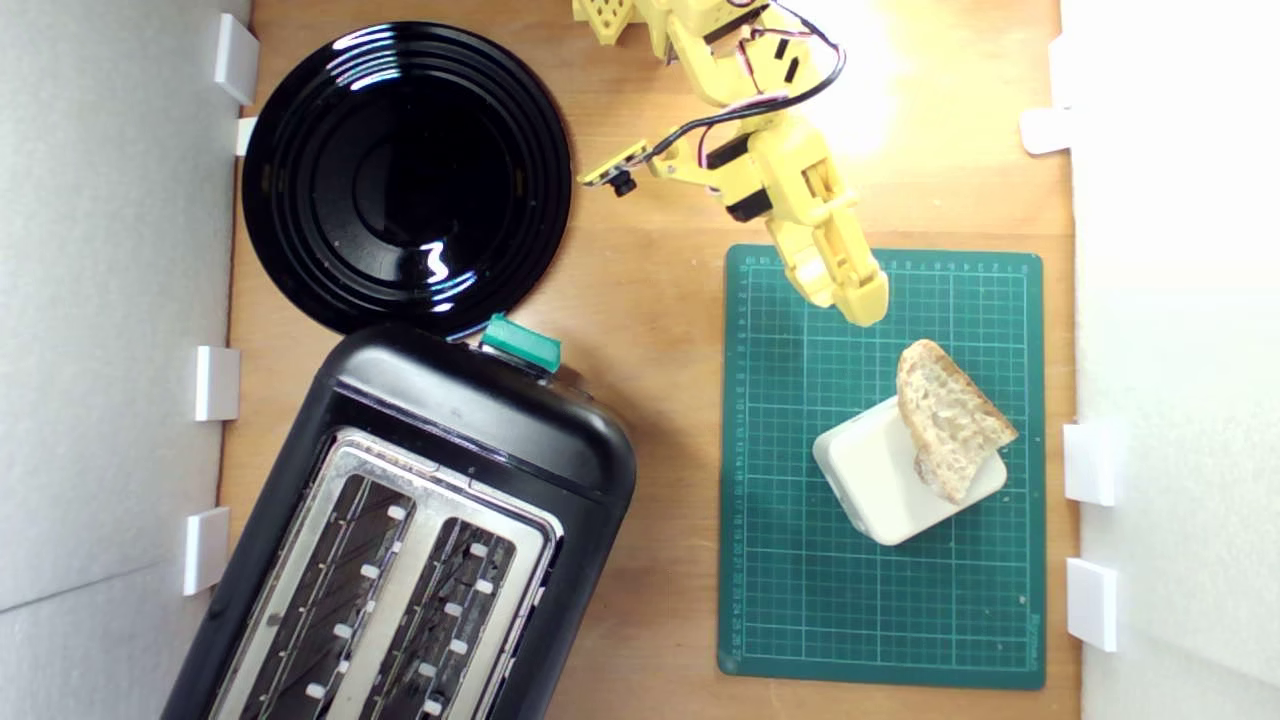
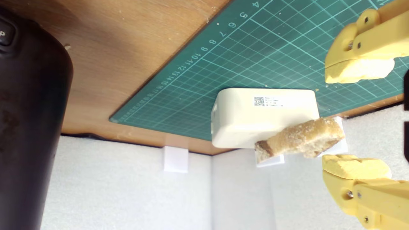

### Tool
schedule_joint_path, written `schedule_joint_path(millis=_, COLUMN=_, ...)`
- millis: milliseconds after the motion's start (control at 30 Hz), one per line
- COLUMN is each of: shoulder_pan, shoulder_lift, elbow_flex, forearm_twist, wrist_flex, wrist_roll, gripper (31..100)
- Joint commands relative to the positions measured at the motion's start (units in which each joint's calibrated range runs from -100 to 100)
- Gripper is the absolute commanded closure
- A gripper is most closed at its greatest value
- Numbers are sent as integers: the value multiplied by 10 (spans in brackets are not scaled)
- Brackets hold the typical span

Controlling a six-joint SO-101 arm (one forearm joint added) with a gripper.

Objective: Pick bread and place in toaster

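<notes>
Bread (image 1: pixel 948 417) propped tilted on white block (image 1: pixel 880 490), long axis toward wide-open, empty tool (image 2: pixel 356 119).

The bread (image 1: pixel 950 420) has a rough, holey crumb and a tan crust. It lies on a smooth, cream-white plastic block (image 1: pixel 880 490). The cutting mat (image 1: pixel 800 600) is matt green with a printed grid. The desk (image 1: pixel 650 300) is wood-grained. The plate (image 1: pixel 300 200) is glossy black. The toaster (image 1: pixel 480 420) has a black body and a silver metal top; the hand (image 2: pixel 356 116) is yellow plastic.
</notes>
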Motion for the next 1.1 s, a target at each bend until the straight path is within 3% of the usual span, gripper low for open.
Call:
schedule_joint_path(millis=0, shoulder_pan=-1, shoulder_lift=-2, elbow_flex=-6, forearm_twist=0, wrist_flex=-21, wrist_roll=-1, gripper=468)
schedule_joint_path(millis=900, shoulder_pan=-18, shoulder_lift=85, elbow_flex=-124, forearm_twist=6, wrist_flex=-24, wrist_roll=-1, gripper=466)
schedule_joint_path(millis=1067, shoulder_pan=-36, shoulder_lift=87, elbow_flex=-142, forearm_twist=0, wrist_flex=-24, wrist_roll=-1, gripper=466)
